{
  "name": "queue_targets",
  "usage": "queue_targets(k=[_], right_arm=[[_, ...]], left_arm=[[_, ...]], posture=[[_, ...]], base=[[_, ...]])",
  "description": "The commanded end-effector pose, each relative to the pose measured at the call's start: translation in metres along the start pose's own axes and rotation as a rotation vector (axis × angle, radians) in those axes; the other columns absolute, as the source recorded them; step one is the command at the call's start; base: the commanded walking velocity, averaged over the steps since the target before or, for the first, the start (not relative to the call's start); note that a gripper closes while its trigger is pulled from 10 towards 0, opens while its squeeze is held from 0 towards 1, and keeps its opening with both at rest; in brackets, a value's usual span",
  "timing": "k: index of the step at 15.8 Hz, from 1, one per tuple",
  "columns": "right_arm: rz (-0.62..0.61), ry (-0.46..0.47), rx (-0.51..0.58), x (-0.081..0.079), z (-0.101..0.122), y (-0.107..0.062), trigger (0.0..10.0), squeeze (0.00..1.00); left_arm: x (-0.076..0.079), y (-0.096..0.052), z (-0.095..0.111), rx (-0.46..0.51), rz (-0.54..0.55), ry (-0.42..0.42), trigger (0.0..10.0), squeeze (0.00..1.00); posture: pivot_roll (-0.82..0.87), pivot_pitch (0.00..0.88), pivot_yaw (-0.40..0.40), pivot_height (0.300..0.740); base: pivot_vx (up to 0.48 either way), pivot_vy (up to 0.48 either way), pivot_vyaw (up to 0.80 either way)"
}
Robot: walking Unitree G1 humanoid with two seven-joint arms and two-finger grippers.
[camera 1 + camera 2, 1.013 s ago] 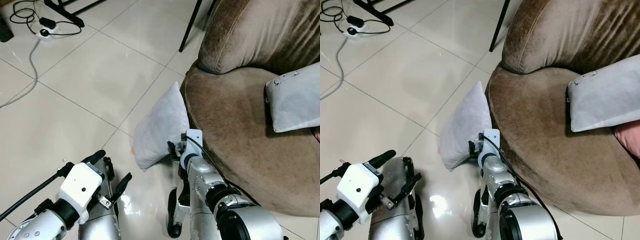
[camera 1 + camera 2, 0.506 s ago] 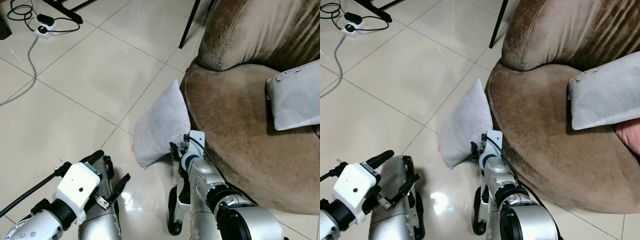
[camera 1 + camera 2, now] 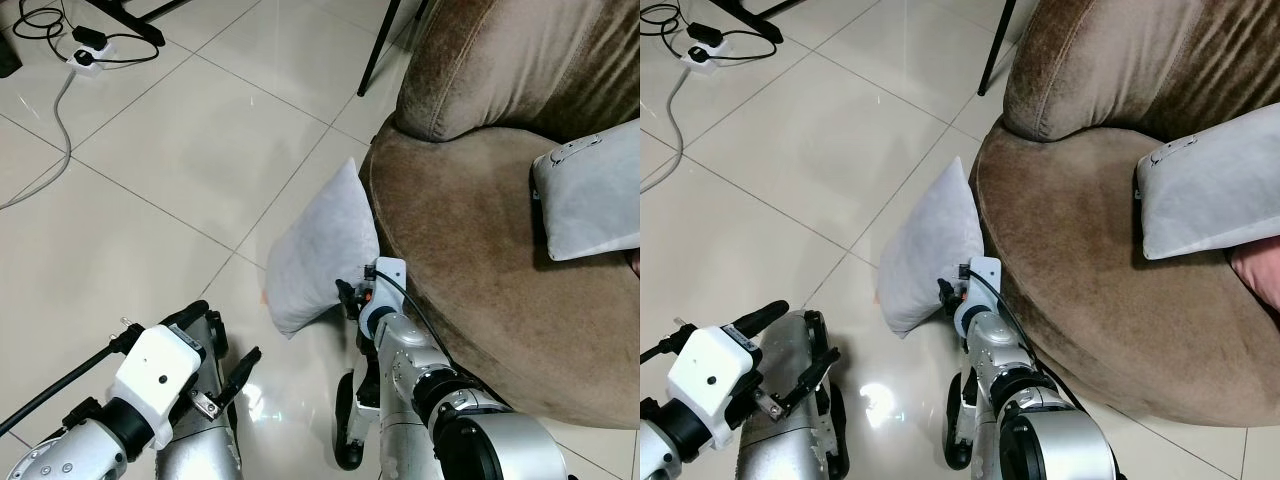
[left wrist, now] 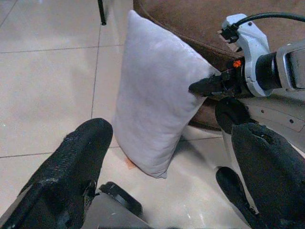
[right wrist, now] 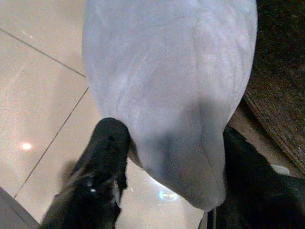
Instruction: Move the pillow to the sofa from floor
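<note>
Right gripper (image 5: 167, 157): fingers spread, one black finger (image 5: 102, 152) on each side of the lower corner of the soft light-grey square pillow (image 3: 322, 252). In the right wrist view the fingers flank the corner closely; whether they press into the fabric cannot be determined, so the grip is not confirmed. In the left wrist view the fingertips touch the pillow's edge nearest the seat.

Pillow position: standing on edge on the glossy cream tiled floor (image 3: 180, 170), tilted, its upper corner leaning against the rounded front of the brown velvet sofa (image 3: 480, 240). It is not on the seat.

Left gripper (image 3: 225, 355): fingers apart, holding nothing, positioned low above the floor, to the left of the pillow and clear of it. In the left wrist view its two fingers (image 4: 71, 162) frame the pillow from a distance.

Sofa seat: a second light-grey cushion (image 3: 592, 200) lies at the right side, near the backrest.

Floor, far left: a white power strip with black cables (image 3: 85, 55) and a grey cord (image 3: 55, 140) trailing from it. A thin black leg (image 3: 378, 45) stands just beside the sofa back.
</note>
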State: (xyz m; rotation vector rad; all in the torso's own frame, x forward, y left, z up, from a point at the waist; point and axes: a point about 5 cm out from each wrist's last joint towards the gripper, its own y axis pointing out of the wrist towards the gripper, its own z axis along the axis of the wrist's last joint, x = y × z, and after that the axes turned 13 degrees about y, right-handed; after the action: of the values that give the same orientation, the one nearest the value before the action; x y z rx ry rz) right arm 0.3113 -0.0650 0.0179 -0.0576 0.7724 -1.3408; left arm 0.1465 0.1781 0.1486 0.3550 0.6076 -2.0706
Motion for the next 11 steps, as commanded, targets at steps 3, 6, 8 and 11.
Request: queue_targets(k=[3, 6, 8, 11], right_arm=[[0.014, -0.004, -0.019, -0.0041, -0.0080, -0.0008, 0.0, 0.00], [0.024, -0.009, -0.020, -0.0046, -0.0082, -0.0009, 0.0, 0.00], [0.032, -0.011, -0.020, -0.0054, -0.0086, -0.0010, 0.0, 0.00], [0.050, -0.025, -0.035, -0.0058, -0.0133, -0.0021, 0.0, 0.00]], left_arm=[[0.0052, -0.0028, 0.0031, 0.008, -0.027, -0.015, 10.0, 0.00], [0.0059, -0.0027, 0.0032, 0.008, -0.040, -0.019, 10.0, 0.00], [0.0052, -0.0022, 0.0027, 0.007, -0.046, -0.020, 10.0, 0.00], [0.0041, -0.0007, 0.0016, 0.007, -0.048, -0.016, 10.0, 0.00]], posture=[[0.16, 0.293, -0.152, 0.508], [0.17, 0.289, -0.145, 0.508], [0.17, 0.287, -0.139, 0.508], [0.17, 0.282, -0.138, 0.508]], base=[[0.000, 0.000, 0.00], [0.000, 0.000, 0.00], [0.000, 0.000, 0.00], [0.000, 0.000, 0.00]])
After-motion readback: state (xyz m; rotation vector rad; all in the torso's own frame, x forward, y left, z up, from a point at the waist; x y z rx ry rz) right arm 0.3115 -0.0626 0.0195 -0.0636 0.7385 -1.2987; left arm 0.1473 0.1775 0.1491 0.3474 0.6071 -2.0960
